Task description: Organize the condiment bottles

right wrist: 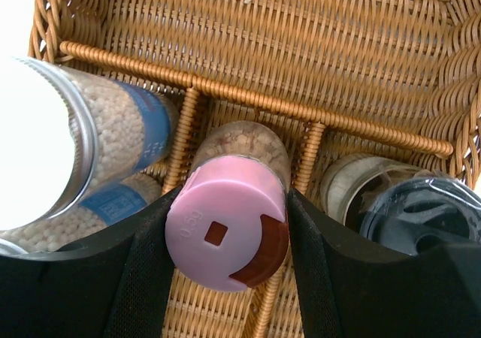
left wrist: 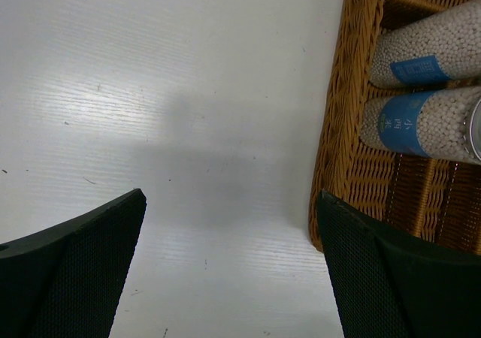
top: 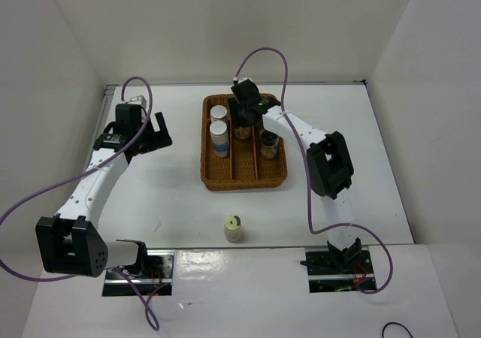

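My right gripper (top: pixel 243 122) (right wrist: pixel 231 203) is shut on the pink-capped bottle (right wrist: pixel 228 233), with its jaws against both sides of the cap. It holds the bottle upright in the middle lane of the wicker basket (top: pixel 244 179). Two silver-capped, blue-labelled bottles (top: pixel 219 113) (top: pixel 219 137) stand in the left lane and also show in the left wrist view (left wrist: pixel 432 122). A black-topped bottle (top: pixel 268 144) (right wrist: pixel 409 210) stands in the right lane. The yellow-capped bottle (top: pixel 234 227) stands alone on the table, near the front. My left gripper (top: pixel 154 133) (left wrist: pixel 229 203) is open and empty, left of the basket.
The basket's left wall (left wrist: pixel 338 113) is just right of my left gripper's right finger (left wrist: pixel 391 278). White walls enclose the table at the back and on both sides. A second black-topped bottle is not in view.
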Robot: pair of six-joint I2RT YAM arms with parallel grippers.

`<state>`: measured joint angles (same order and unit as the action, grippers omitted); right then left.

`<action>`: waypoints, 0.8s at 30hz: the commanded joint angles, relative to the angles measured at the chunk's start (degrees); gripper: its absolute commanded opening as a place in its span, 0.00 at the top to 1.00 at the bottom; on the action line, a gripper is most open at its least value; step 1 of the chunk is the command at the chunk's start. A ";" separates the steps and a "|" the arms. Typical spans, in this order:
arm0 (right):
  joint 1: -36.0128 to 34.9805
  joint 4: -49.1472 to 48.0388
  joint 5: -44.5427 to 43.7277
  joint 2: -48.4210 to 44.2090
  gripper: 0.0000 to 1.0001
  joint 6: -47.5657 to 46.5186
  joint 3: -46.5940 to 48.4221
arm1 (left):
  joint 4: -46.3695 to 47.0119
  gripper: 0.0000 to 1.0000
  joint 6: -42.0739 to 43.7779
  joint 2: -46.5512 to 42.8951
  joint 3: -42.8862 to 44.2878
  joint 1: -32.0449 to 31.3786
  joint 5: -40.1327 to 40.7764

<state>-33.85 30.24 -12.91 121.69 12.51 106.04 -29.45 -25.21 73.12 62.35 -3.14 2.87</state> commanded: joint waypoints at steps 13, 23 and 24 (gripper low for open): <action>1.24 -1.15 2.71 3.20 0.23 0.06 1.45 | 1.33 0.00 1.31 1.06 3.75 0.32 -2.35; 1.24 0.35 2.71 -6.09 0.17 0.58 1.90 | 1.33 0.00 1.31 0.00 2.61 0.85 -4.46; 1.24 0.35 2.71 -7.24 0.17 1.10 1.37 | 1.33 0.00 1.31 -0.61 2.60 0.85 -4.46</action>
<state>-32.95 31.07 -10.48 122.96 12.64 106.06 -29.15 -25.21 74.13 64.03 -2.66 -0.10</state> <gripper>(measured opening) 0.829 1.000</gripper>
